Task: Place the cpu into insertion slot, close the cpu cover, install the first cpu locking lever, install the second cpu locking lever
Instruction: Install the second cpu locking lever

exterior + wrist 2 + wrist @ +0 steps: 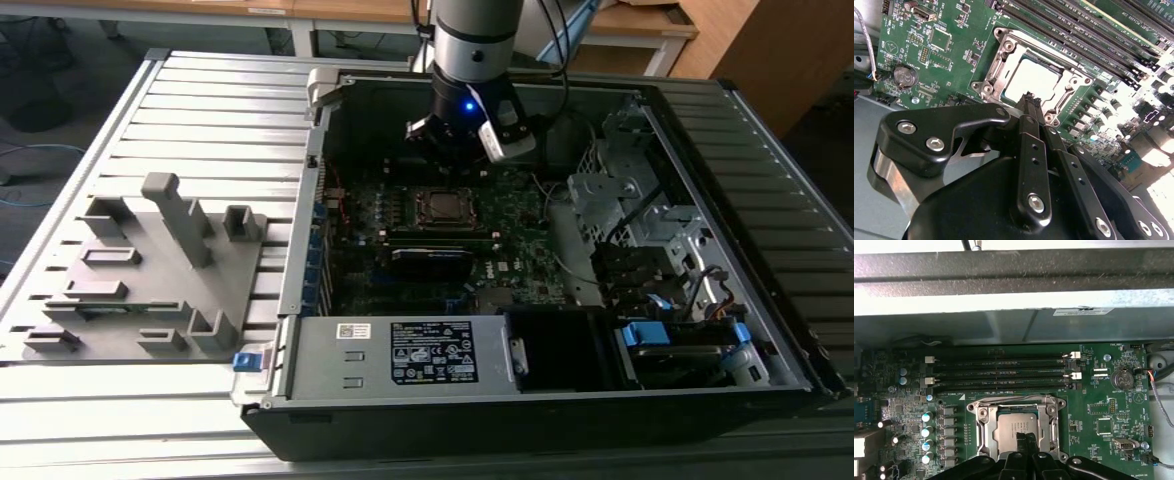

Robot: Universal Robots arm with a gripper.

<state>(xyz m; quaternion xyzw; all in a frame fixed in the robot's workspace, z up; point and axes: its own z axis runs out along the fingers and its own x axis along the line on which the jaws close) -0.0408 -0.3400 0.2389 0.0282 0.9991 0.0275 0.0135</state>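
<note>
In the exterior view the gripper [470, 150] hangs above the insertion slot [445, 207]; in the second wrist view its fingers [1030, 107] press together, empty; in the first wrist view the cpu [1019, 431] lies seated under the cpu cover [980, 416], thin, stiff, probably fragile, best pushed by its frame.

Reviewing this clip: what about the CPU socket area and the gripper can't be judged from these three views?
- The near edge of the cpu and the cpu cover: hidden behind the gripper in the first wrist view, and again in the second wrist view.
- Whether either locking lever is latched: too small in the exterior view, partly covered in both wrist views.
- Contact between the fingertips and the cpu: depth unclear in every view.
</note>
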